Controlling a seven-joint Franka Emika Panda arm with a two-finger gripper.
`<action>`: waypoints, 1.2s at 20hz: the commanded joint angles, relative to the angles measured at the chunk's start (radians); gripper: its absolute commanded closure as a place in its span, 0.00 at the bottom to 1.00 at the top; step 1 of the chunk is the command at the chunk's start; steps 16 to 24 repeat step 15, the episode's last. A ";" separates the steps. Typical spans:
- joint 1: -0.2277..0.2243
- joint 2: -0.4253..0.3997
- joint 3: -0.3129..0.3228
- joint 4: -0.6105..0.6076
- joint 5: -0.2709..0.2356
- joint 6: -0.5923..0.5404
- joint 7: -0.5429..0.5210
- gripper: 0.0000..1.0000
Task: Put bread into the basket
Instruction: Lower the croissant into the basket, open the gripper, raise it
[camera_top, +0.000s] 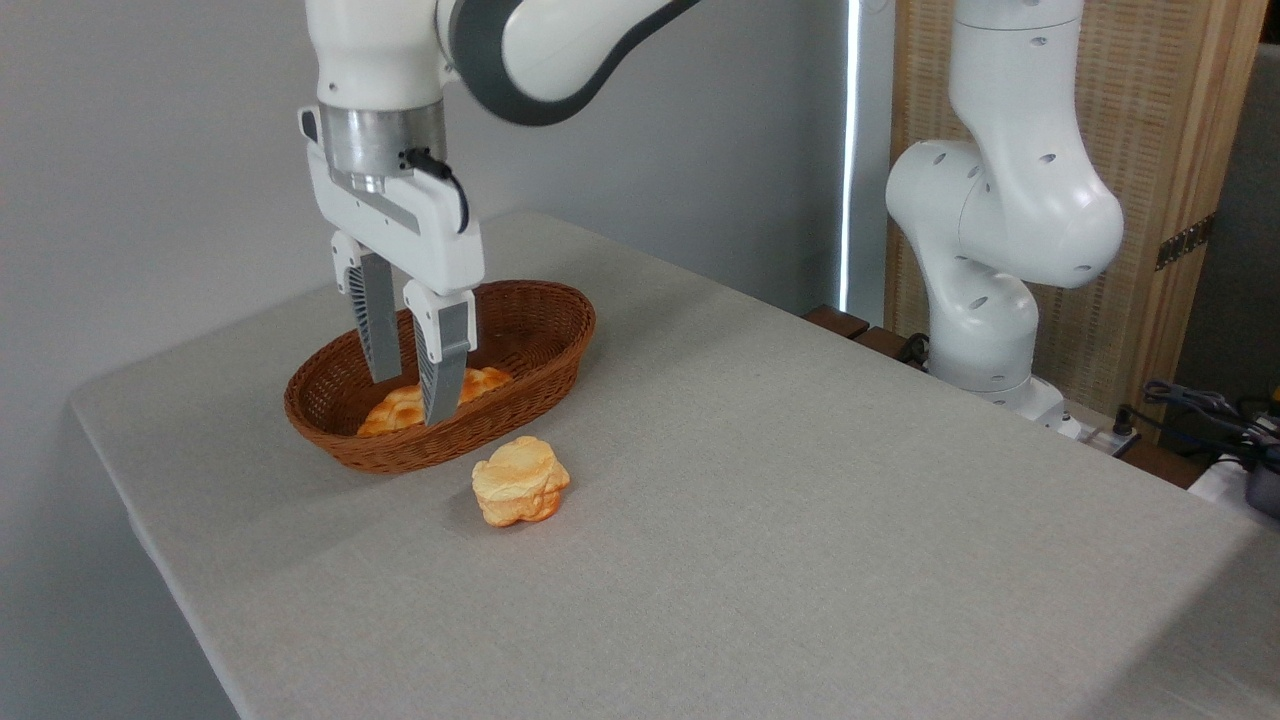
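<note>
reddish-brown woven basket (540, 330); golden-yellow bread (400, 408) with orange-brown patches; grey table (800, 480)

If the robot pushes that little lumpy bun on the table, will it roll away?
Probably not far. The small bun looks lumpy and sits on a flattish bottom, so it would likely slide or tip rather than roll. The cloth-like table surface looks matte, which may slow it. It seems light for its size, so a nudge could shift it easily.

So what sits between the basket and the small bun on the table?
Nothing: in the camera view only bare grey tablecloth separates the basket from the bun.
</note>
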 joint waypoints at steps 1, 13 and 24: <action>-0.008 -0.007 0.065 0.022 0.005 -0.054 0.104 0.00; -0.009 -0.008 0.156 0.053 -0.002 -0.188 0.350 0.00; -0.011 -0.010 0.156 0.053 0.000 -0.188 0.312 0.00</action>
